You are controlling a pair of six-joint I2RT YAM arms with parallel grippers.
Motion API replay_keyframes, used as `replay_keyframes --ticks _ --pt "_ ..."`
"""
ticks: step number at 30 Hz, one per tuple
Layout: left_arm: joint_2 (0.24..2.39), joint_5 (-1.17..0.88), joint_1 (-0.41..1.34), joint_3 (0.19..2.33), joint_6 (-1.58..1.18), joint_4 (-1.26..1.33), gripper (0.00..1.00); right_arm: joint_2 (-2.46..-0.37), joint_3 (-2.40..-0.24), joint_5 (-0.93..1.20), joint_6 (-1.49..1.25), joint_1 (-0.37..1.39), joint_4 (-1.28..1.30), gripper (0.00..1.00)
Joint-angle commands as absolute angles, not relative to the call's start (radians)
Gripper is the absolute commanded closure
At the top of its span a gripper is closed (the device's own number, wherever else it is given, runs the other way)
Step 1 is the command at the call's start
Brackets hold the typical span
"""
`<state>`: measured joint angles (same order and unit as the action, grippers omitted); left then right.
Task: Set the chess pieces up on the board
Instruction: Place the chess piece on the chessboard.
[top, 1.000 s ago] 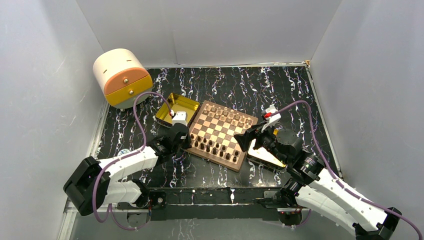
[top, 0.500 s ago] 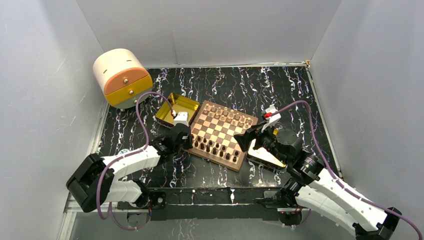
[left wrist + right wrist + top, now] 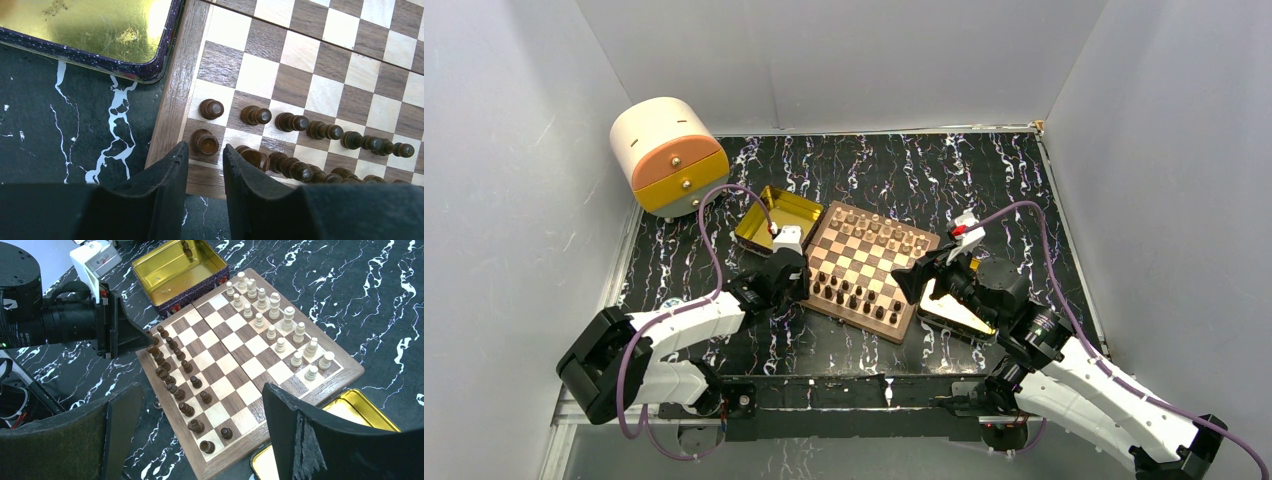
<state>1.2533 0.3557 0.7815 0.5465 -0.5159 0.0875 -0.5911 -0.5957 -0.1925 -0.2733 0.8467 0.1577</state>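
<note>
A robotics lab test cell: plain grey panels (image 3: 864,60) box in a black marbled tabletop (image 3: 984,170) (arm-mounting rail (image 3: 854,392) at 6 o'clock).

The four middle rows of the board (image 3: 864,262) lie bare, an open lane from upper left to lower right in the top view. Two rows of dark pieces (image 3: 854,298) crowd its lower edge and two rows of light pieces (image 3: 879,228) its upper edge. A gold tray (image 3: 776,217) sits just beside the board's left corner, and a second tray (image 3: 954,308) lies at its lower right. The left gripper (image 3: 205,152) blocks the corner piece (image 3: 205,142). The table (image 3: 984,180) at upper right lies open.
</note>
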Motion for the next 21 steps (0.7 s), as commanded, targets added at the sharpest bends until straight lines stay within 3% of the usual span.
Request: replay_keyframes --ticks 1,5,17,21 --pt "1.234 0.363 0.787 0.583 -0.517 0.055 0.68 -0.588 -0.632 -0.181 -0.275 0.851 0.108 0.01" --pt "1.225 0.374 0.787 0.648 -0.537 -0.053 0.63 -0.594 -0.640 -0.180 -0.274 0.851 0.110 0.01" --pt "1.268 0.483 0.774 0.898 -0.455 -0.289 0.63 -0.591 -0.632 -0.166 -0.292 0.851 0.099 0.01" --pt "1.335 0.412 0.700 0.989 -0.360 -0.293 0.63 -0.581 -0.620 -0.169 -0.281 0.850 0.077 0.01"
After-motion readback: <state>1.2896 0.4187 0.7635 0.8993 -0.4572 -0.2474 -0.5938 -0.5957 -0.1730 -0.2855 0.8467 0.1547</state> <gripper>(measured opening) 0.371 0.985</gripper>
